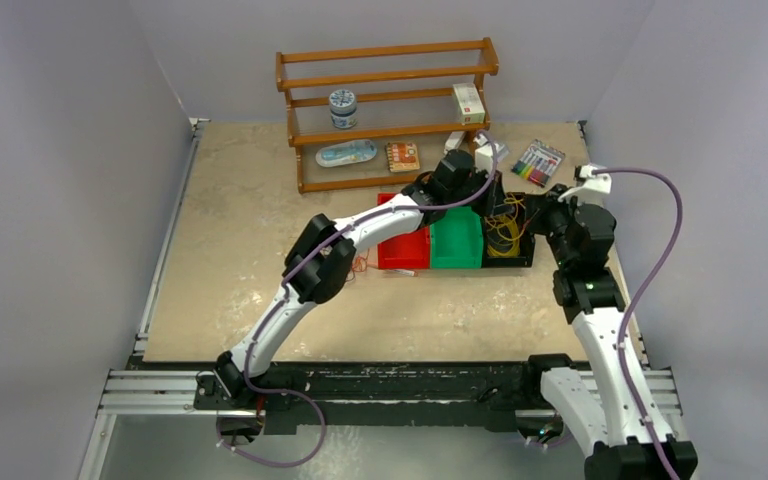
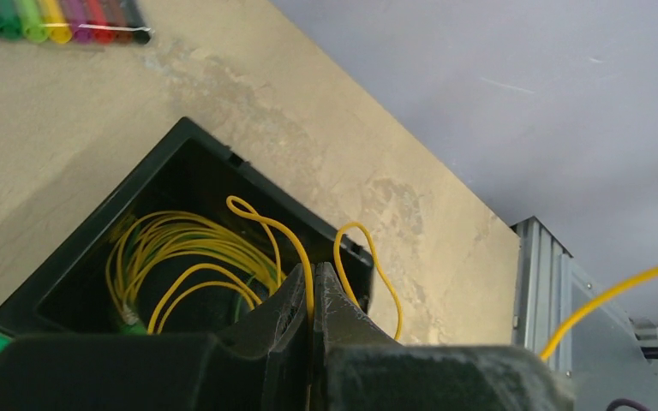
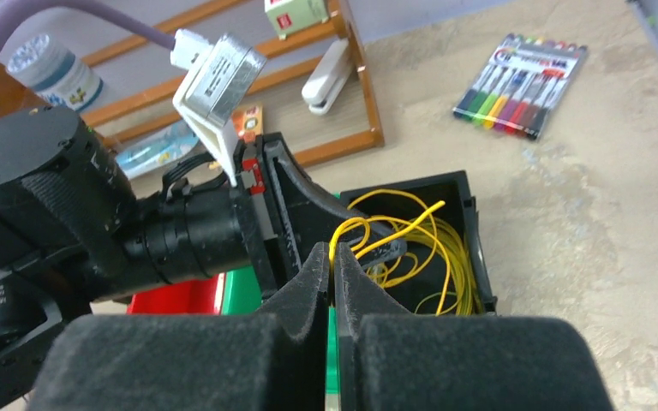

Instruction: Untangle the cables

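The yellow cable (image 1: 505, 235) lies coiled in a black bin (image 1: 525, 258) and shows as loops in the left wrist view (image 2: 184, 248) and the right wrist view (image 3: 445, 248). My left gripper (image 2: 313, 274) is shut on a strand of the yellow cable that rises out of the bin (image 2: 94, 248). My right gripper (image 3: 332, 257) is shut on another yellow strand just above the bin (image 3: 471, 214), close beside the left gripper (image 3: 300, 205). A thin orange-red cable (image 1: 363, 263) lies on the table left of the red bin. Dark cables show at the lower right edge of the left wrist view.
A red bin (image 1: 405, 250) and a green bin (image 1: 457, 245) stand left of the black bin. A wooden shelf (image 1: 390, 95) with a jar, a box and a stapler (image 3: 326, 77) stands behind. A marker pack (image 1: 537, 162) lies at the back right (image 3: 521, 86).
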Controlling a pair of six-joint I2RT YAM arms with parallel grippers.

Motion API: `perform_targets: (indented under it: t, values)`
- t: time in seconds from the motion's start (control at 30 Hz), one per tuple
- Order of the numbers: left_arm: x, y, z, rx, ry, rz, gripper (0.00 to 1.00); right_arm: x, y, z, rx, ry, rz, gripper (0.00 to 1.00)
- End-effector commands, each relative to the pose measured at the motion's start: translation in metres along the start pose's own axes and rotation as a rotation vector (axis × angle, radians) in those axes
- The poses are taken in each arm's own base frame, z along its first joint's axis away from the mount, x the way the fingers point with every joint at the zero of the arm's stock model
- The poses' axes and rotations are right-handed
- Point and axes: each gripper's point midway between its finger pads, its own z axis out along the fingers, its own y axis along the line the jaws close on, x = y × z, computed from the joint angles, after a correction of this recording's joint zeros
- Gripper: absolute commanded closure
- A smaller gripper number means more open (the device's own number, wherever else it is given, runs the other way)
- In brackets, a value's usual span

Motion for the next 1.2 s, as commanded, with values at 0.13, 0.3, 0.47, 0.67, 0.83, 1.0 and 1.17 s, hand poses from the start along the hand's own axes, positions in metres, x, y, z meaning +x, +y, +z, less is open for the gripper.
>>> perform_targets:
  t: [0.13,0.3,0.47,0.67,0.83,1.0,1.17]
  values:
    - [0.014,0.019,0.006,-0.015,0.008,0.025,0.93,0.027,-0.003,0.018,-0.003,0.060,0.055,1.00]
    - [0.006,0.015,-0.003,-0.036,-0.002,0.046,0.77,0.035,-0.023,0.022,0.091,0.061,0.049,1.00]
    - [-0.009,0.009,-0.020,-0.062,-0.026,0.065,0.66,0.040,-0.035,0.028,0.147,0.064,0.035,1.00]
    - [-0.037,0.010,-0.051,-0.139,-0.090,0.078,0.56,0.044,-0.039,0.036,0.163,0.065,0.032,1.00]
    - [-0.058,0.017,-0.084,-0.203,-0.161,0.046,0.37,0.041,-0.040,0.044,0.165,0.053,0.023,1.00]
    - [-0.078,0.016,-0.124,-0.287,-0.214,0.047,0.36,0.045,-0.030,0.056,0.097,0.065,0.020,1.00]
    - [-0.082,0.013,-0.170,-0.385,-0.220,0.075,0.36,0.068,-0.032,0.070,0.086,0.131,0.029,1.00]
